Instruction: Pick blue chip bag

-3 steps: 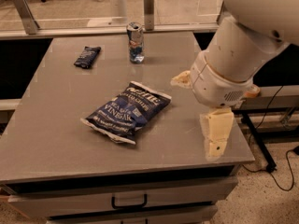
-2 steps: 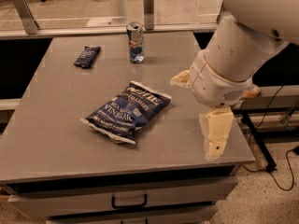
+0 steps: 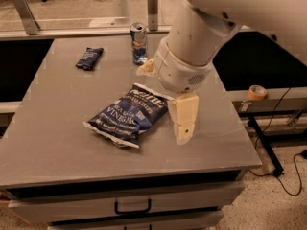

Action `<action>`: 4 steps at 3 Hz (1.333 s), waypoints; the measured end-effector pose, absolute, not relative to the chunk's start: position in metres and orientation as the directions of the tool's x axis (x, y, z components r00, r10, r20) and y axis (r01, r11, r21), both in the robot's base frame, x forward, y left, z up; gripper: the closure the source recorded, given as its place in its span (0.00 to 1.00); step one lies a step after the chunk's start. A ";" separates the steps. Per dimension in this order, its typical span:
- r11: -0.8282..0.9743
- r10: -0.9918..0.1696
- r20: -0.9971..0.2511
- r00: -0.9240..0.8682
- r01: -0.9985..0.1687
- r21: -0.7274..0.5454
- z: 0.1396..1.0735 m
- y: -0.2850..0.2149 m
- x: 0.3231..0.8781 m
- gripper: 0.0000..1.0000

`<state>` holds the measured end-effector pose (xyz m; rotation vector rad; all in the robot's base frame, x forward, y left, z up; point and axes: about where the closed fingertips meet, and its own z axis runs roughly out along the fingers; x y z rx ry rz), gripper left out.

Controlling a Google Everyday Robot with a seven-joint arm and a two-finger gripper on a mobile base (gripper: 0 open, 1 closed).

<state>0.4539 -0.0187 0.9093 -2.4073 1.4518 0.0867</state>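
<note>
1. The blue chip bag (image 3: 127, 115) is puffy, dark navy and crinkly, with white lettering (both sealed ends are pale).
2. It lies flat and slanted near the middle of the worktop (image 3: 53, 133).
3. The tool (image 3: 164, 103) hangs just beside its right end, fingers spread.

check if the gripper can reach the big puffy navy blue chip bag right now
Probably yes: the gripper hangs just beside the puffy navy blue chip bag, nothing lies between them, and the bag's top is uncovered.
</note>
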 end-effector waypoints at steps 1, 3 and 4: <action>-0.486 -0.818 -0.194 0.541 -0.832 -0.269 0.901 0.018 0.469 0.00; -0.572 -0.774 -0.138 0.619 -0.775 -0.270 0.870 0.069 0.500 0.41; -0.611 -0.743 -0.147 0.653 -0.751 -0.248 0.852 0.085 0.509 0.38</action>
